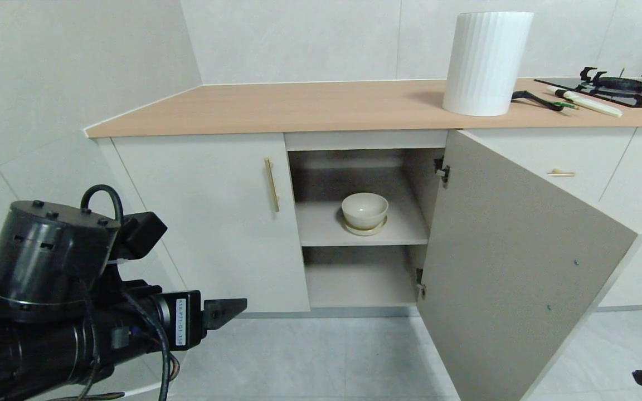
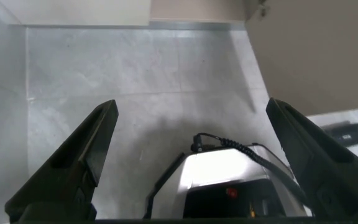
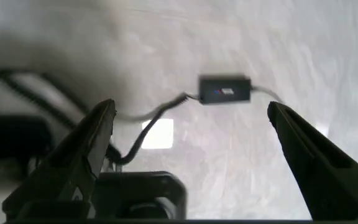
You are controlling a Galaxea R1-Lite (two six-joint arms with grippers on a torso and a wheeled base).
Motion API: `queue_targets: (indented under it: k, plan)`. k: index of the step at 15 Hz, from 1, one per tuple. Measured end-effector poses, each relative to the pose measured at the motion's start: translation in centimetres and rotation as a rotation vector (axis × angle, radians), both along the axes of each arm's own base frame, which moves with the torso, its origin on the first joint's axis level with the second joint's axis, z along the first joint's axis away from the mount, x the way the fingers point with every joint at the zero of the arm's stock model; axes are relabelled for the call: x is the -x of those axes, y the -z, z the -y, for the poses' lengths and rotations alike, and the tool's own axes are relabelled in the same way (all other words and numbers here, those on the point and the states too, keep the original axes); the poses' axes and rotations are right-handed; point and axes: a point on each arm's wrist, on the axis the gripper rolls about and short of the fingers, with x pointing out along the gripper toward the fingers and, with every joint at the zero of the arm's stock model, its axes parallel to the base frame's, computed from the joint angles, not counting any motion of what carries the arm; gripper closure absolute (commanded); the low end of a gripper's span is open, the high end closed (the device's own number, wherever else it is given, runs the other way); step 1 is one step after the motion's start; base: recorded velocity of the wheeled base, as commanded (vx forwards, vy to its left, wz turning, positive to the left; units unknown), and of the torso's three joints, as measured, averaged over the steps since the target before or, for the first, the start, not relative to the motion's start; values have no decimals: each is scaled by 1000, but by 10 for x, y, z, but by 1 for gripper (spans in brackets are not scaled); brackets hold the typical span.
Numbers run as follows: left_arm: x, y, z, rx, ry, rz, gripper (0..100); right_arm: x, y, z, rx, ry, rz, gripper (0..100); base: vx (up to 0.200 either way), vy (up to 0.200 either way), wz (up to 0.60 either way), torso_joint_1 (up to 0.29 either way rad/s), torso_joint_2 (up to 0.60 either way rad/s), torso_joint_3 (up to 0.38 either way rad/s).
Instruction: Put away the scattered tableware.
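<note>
Both jaws gape empty, left gripper (image 2: pixel 189 112) and right gripper (image 3: pixel 190 109); bowl (image 1: pixel 364 210) shelved, I'd ease the cabinet door (image 1: pixel 510 250) shut from its right.

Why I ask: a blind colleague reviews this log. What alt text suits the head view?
An open cabinet under a wooden countertop holds a cream bowl on a saucer on its upper shelf. A white ribbed container stands on the countertop near a gas hob; the left gripper sits low at left.

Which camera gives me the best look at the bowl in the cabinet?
Head view: the bowl sits on a plate on the upper shelf, door open, unobstructed. Both wrist views face the floor instead.
</note>
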Motion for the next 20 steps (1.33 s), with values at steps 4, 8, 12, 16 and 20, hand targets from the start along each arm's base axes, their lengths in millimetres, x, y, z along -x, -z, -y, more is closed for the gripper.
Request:
queue_targets:
  k: [4, 8, 12, 16, 20]
  plan:
    - [-1, 1, 0, -2, 0, -4, 0, -25, -15, 20, -6, 147, 185, 0, 0, 0, 0, 0, 0, 0]
    - [-1, 1, 0, -3, -1, -5, 0, -51, -15, 29, -66, 261, 297, 0, 0, 0, 0, 0, 0, 0]
    - [-1, 1, 0, -3, 0, -5, 0, -70, -11, 29, -126, 307, 351, 0, 0, 0, 0, 0, 0, 0]
    - [-1, 1, 0, -3, -1, -5, 0, -81, -4, 23, -164, 314, 358, 0, 0, 0, 0, 0, 0, 0]
    - [-1, 1, 0, -2, -1, -4, 0, -83, 3, 11, -178, 272, 329, 0, 0, 0, 0, 0, 0, 0]
